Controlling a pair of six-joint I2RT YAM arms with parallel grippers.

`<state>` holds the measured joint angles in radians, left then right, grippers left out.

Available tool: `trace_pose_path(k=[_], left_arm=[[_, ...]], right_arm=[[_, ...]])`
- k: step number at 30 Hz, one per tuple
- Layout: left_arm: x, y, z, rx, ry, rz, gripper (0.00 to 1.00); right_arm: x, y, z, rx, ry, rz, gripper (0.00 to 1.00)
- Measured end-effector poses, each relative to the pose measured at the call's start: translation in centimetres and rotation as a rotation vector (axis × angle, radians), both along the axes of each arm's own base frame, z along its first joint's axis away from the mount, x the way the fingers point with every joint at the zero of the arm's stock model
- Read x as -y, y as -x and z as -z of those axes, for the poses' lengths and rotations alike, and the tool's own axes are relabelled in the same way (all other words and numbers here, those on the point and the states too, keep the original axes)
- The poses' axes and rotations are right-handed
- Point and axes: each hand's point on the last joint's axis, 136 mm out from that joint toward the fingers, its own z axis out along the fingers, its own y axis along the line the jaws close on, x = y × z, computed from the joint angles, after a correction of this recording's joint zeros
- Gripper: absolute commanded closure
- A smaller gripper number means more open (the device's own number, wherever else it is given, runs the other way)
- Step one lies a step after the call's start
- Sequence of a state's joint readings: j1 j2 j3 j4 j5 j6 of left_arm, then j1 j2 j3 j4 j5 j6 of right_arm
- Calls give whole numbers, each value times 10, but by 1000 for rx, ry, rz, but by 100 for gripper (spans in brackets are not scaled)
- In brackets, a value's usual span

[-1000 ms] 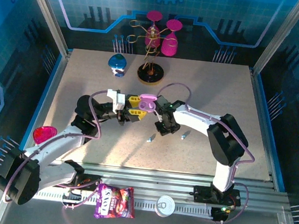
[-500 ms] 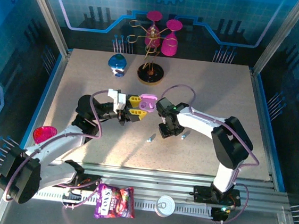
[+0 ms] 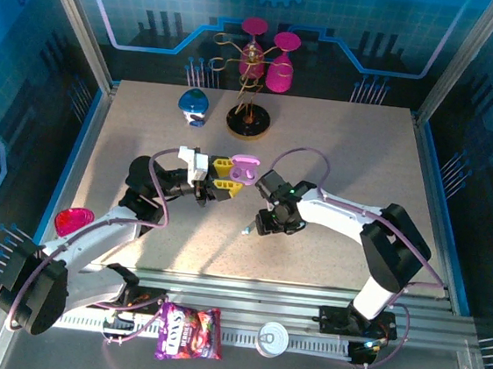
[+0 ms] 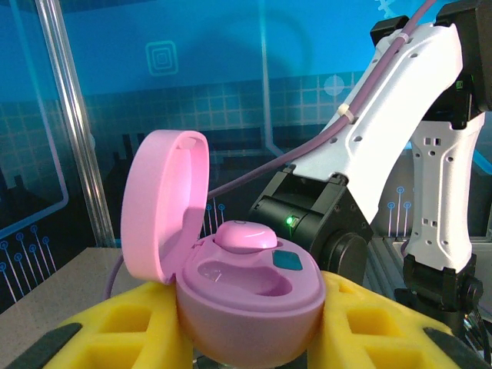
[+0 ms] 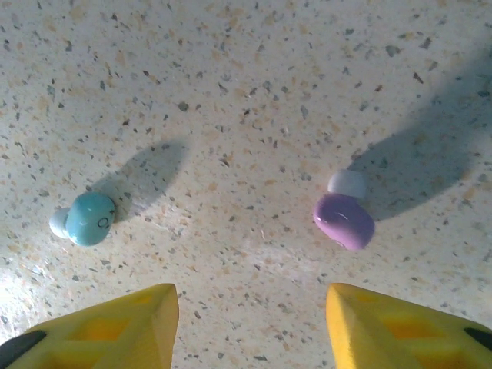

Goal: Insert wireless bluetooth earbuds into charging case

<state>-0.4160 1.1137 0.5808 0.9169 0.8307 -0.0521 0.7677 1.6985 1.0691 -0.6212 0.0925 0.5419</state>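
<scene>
My left gripper [image 4: 246,342] is shut on the open pink charging case [image 4: 250,296], held above the table with its lid [image 4: 165,207] raised. One pink earbud [image 4: 244,236] sits in the case beside an empty socket [image 4: 231,277]. In the top view the case [image 3: 244,170] is between the yellow fingers [image 3: 224,161]. My right gripper [image 5: 250,323] is open, pointing down at the table, nothing between its fingertips [image 5: 115,327]. Ahead of it lie a pale blue earbud [image 5: 86,219] and a pink-purple earbud [image 5: 344,220]. One earbud [image 3: 247,229] lies just left of the right gripper [image 3: 266,223].
A white tub with a blue lid and a stand with pink glasses [image 3: 249,121] are at the back of the table. A pink object [image 3: 73,220] rests at the left edge. A snack bag [image 3: 189,332] and a can [image 3: 273,338] lie on the front rail.
The right gripper has moved from beside the pink case towards the near side over the loose earbuds, and its jaws have opened. The left arm has held still.
</scene>
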Motion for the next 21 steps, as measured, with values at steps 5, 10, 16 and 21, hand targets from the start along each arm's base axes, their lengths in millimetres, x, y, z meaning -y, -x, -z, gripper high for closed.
trace_pose_path(k=[5, 10, 16, 21], left_arm=[[0, 0, 0, 0, 0, 0, 72], [0, 0, 0, 0, -1, 0, 72], [0, 0, 3, -13, -8, 0, 72], [0, 0, 4, -17, -12, -1, 72]], right_arm=[[0, -3, 7, -4, 6, 16, 46], [3, -4, 17, -22, 26, 23, 45], [7, -10, 17, -9, 40, 31, 45], [8, -21, 18, 8, 40, 39, 45]])
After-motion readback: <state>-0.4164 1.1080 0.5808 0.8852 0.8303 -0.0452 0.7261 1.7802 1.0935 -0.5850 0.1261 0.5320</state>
